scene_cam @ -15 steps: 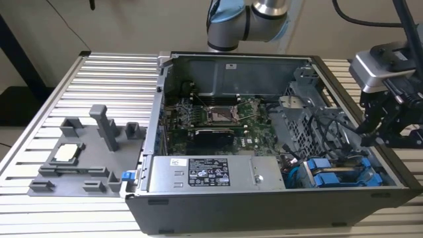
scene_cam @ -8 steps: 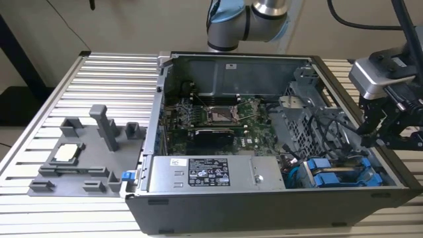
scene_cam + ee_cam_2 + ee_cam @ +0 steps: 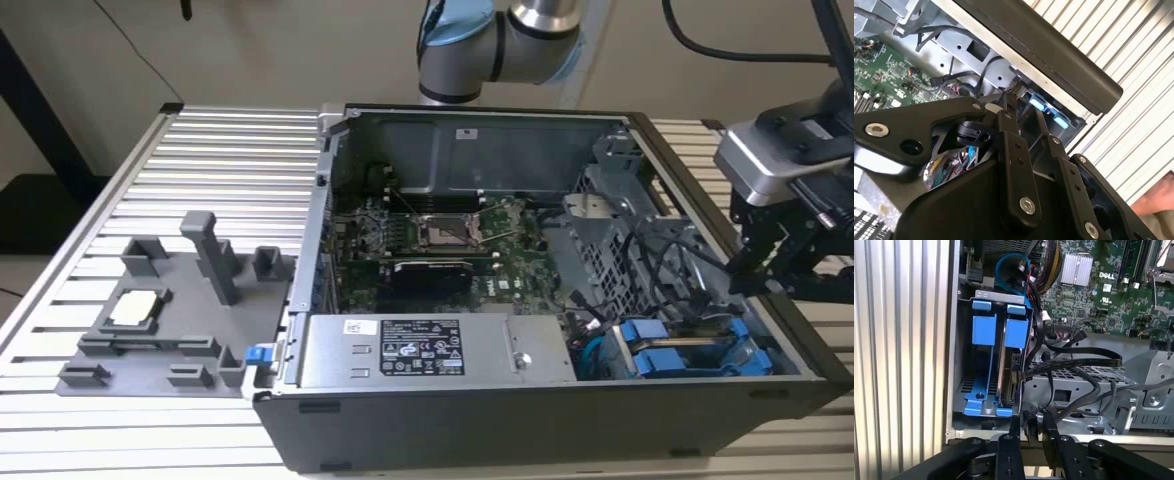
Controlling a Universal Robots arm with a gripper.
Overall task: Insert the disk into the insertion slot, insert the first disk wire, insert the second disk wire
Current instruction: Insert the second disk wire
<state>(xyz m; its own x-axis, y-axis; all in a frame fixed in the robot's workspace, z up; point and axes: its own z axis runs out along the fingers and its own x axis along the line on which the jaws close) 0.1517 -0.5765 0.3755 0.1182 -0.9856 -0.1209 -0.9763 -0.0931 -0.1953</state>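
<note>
Disk: seated on edge in its blue frame inside the insertion slot, the grey drive cage in the computer case. In the exterior view that bay sits in the case's near corner, on the exterior view's right, and the blue frame shows there.

Exterior view, left to right, all placed against the case:
- Grey moulded fixture lies outside the case, just beside its wall, on the slatted metal table.
- Silver box with a white sticker sits inside the case along its near wall.
- Green motherboard covers the case floor behind that box.
- Black cables run inside the case from the board side toward the drive cage.
- Gripper hangs at the case's wall on the exterior view's right, above the rim and next to the drive bay.

In the first wrist view the gripper is part open around a small black wire plug, not yet pinched between the two fingers just at the case's rim. The plug is close to the disk's exposed end but apart from it. The second wrist view shows the gripper over the same corner of the case.
</note>
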